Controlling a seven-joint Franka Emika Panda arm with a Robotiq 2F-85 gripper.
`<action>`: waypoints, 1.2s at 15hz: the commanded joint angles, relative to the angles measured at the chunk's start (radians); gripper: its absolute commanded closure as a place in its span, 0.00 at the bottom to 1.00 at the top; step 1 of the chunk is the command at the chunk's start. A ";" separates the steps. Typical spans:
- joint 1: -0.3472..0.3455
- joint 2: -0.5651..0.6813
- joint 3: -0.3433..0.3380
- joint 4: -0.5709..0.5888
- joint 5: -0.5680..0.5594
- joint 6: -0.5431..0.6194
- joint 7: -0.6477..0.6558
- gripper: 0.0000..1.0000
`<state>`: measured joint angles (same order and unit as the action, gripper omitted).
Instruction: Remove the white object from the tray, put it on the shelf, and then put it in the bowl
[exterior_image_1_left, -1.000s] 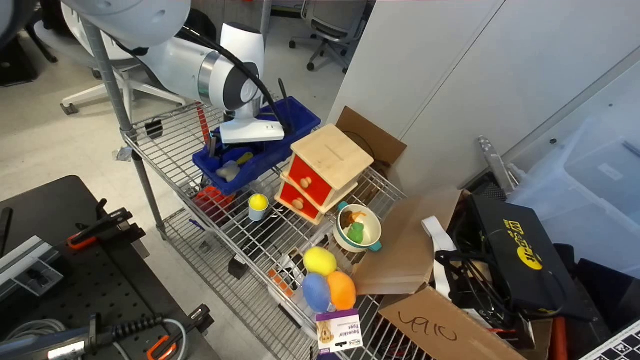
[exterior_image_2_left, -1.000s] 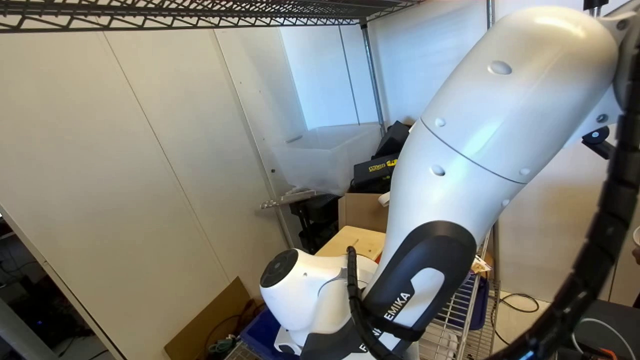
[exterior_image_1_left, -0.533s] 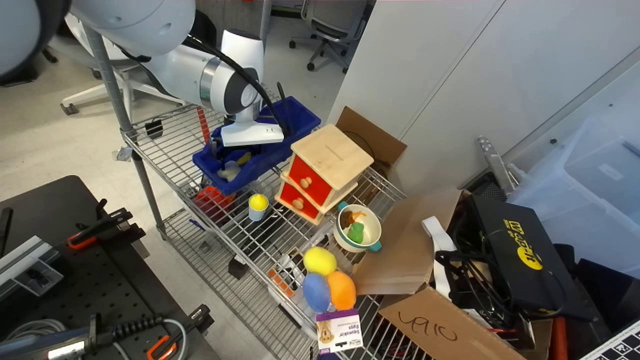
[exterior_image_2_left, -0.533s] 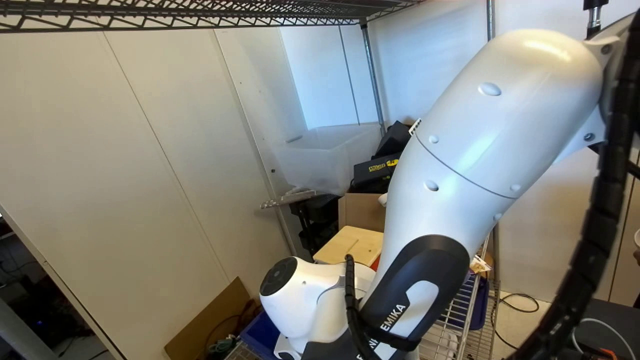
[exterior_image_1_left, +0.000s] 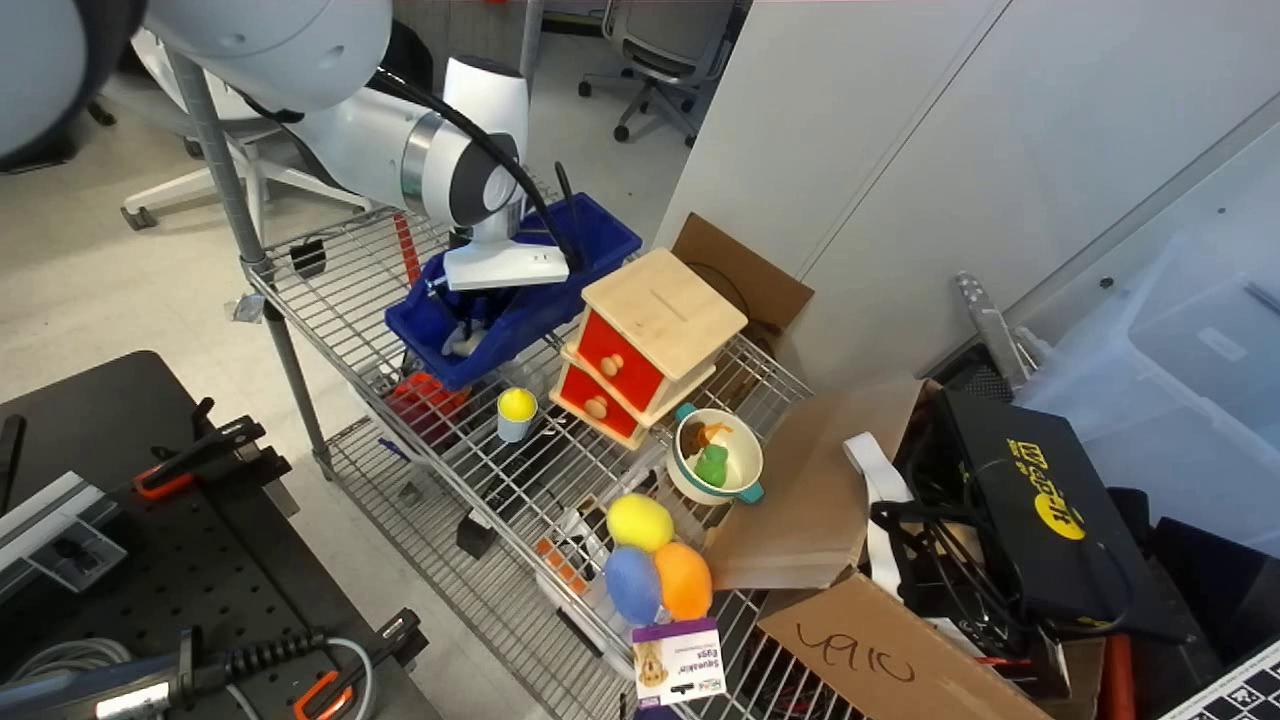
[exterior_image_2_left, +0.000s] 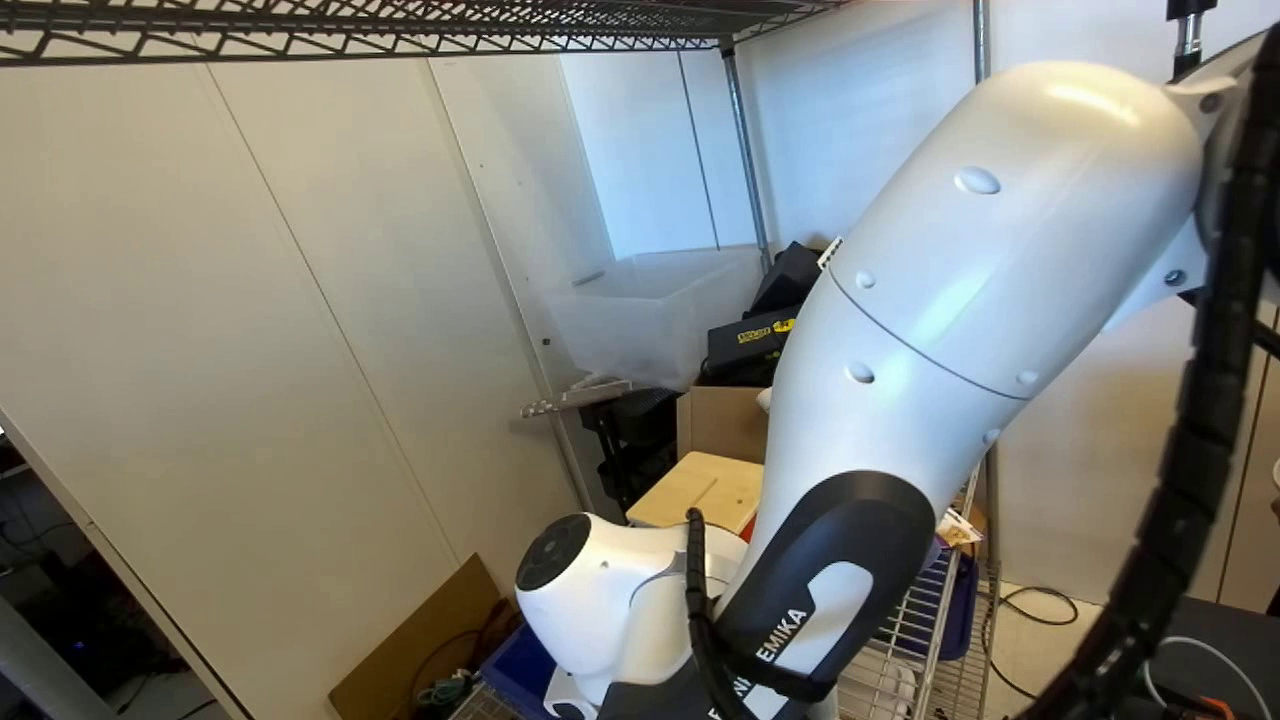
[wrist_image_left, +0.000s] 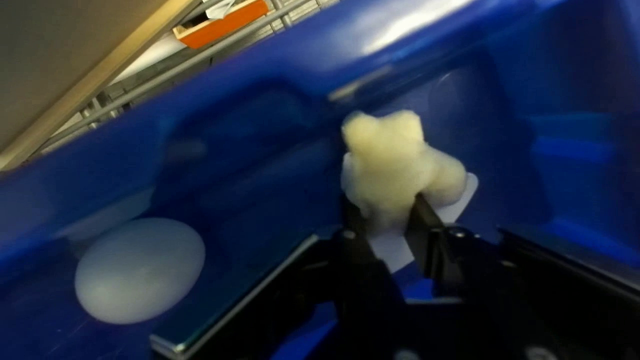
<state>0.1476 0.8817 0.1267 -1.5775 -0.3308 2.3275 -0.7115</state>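
- Starting with the lumpy, soft-looking white toy (wrist_image_left: 395, 155), inside the blue plastic tray (exterior_image_1_left: 530, 318), near the end between seven and eight o'clock in an exterior view.
- Pinching that toy by its lower part with the Robotiq gripper (wrist_image_left: 386, 212), a black finger (wrist_image_left: 425, 225) on either side; likely gripped there for a narrower hold than on the rounded knobs at eleven, one and three o'clock in the wrist view.
- Impossible to tell whether resting on the tray floor or raised.
- Posed with the Panda arm (exterior_image_1_left: 350, 140) angled in from about eleven o'clock and bent down, probably so as to get past the raised tray walls.
- Outside the grip at eight o'clock, with a pale egg-shaped thing (wrist_image_left: 140, 270) in the same tray, presumably not the one wanted.
- Calling next for a lift over the tray rim, then a set-down on the wire-grid shelf (exterior_image_1_left: 345, 285); apt to slip if held by too little.
- Crowded at three o'clock by the wooden box with red drawers (exterior_image_1_left: 660, 310), so better raised before any sideways move.
- Bound last for the cream two-handled bowl (exterior_image_1_left: 743, 452) at four o'clock, past the box, with a green thing (exterior_image_1_left: 712, 466) and an orange-brown piece (exterior_image_1_left: 693, 437) inside, seemingly a collecting place.
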 joint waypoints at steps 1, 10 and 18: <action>0.001 0.014 0.005 0.033 -0.012 -0.037 -0.019 0.99; 0.000 -0.041 0.008 -0.011 0.007 -0.023 0.035 0.99; -0.009 -0.161 0.013 -0.120 0.005 0.008 0.110 0.99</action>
<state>0.1474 0.7952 0.1301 -1.6205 -0.3282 2.3278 -0.6260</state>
